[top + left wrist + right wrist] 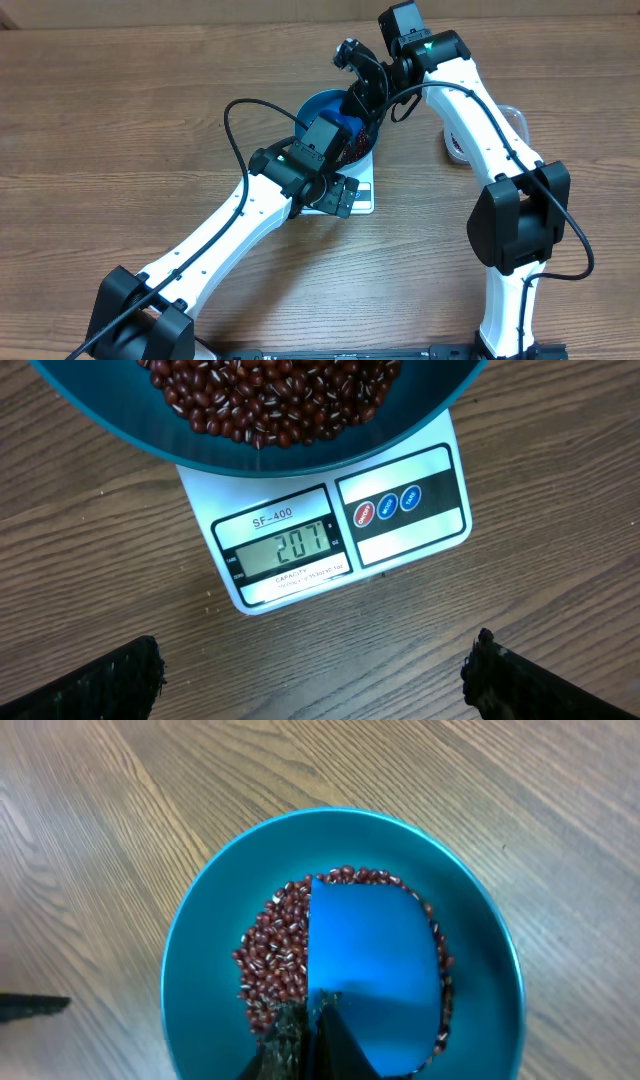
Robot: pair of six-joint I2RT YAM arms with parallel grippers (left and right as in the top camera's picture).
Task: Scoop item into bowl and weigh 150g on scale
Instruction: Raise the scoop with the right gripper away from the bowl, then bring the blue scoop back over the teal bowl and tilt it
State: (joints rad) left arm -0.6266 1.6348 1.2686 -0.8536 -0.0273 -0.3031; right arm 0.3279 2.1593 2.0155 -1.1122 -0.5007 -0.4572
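1. The beans (275, 952) lie in a loose red-brown heap in the bottom of the blue bowl (200, 930); my left wrist camera sees them piled against the near wall of the bowl, too.
2. The bowl sits on the white scale (300, 545), its rim overhanging the back of the platform, with the display panel showing in front of it.
3. The display reads 207, and 3 round buttons, 1 red and 2 blue, sit in a dark strip to the right of the digits.
4. A small blue scoop (372, 975) is down inside the bowl, its flat blue side facing my right wrist camera and covering much of the heap, with beans showing around its left and top edges.
5. My right claw (312, 1038) is clamped tight on the scoop's handle end, its dark fingers meeting at the bottom of the right wrist view.
6. My left claw (318, 678) stands spread wide and holds nothing; its 2 black fingertips (95, 685) show in the lower corners of the left wrist view, above bare wood just in front of the scale.
7. From overhead, both my arms meet over the bowl near the middle of the wooden table (120, 120).
8. A clear plastic tub (515, 118) shows partly behind my right arm, near the right edge.
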